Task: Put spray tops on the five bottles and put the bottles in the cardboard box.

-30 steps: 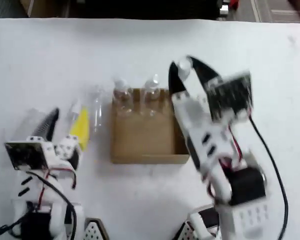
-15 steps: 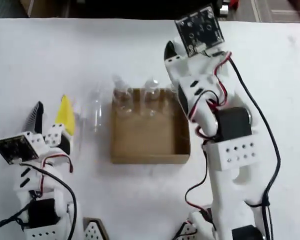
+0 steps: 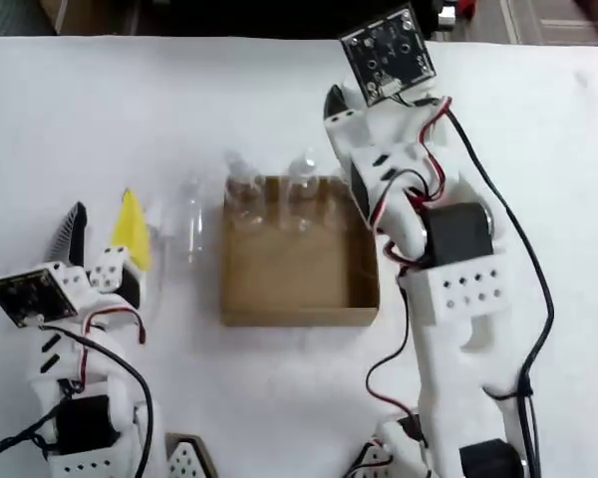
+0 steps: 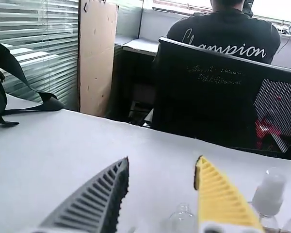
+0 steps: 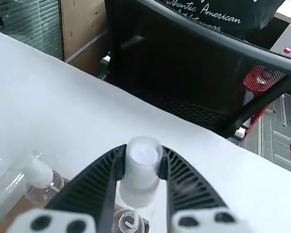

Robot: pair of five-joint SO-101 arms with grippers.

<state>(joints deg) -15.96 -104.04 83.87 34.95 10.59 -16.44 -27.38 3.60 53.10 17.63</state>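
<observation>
The cardboard box point(image 3: 297, 311) lies open at the table's middle. Three clear bottles point(image 3: 244, 197) point(image 3: 301, 191) stand inside against its far wall. Two of them carry white spray tops point(image 5: 39, 173). A fourth clear bottle point(image 3: 190, 214) without a top point(image 4: 182, 217) is just left of the box. My right gripper point(image 3: 336, 104) hangs above the box's far right corner, shut on a white spray top point(image 5: 141, 171) whose thin tube dangles below. My left gripper point(image 3: 102, 211) is open left of the loose bottle, with its grey finger point(image 4: 94, 204) and yellow finger point(image 4: 218, 199) spread apart.
White table point(image 3: 130, 100) stretches wide behind and to both sides of the box. The right arm's body point(image 3: 448, 259) stands close along the box's right wall. A black office chair point(image 4: 218, 102) sits beyond the table's far edge.
The right arm has swung up and toward the far side, carrying the spray top over the box's far right corner. The left gripper has shifted left, away from the loose bottle.
</observation>
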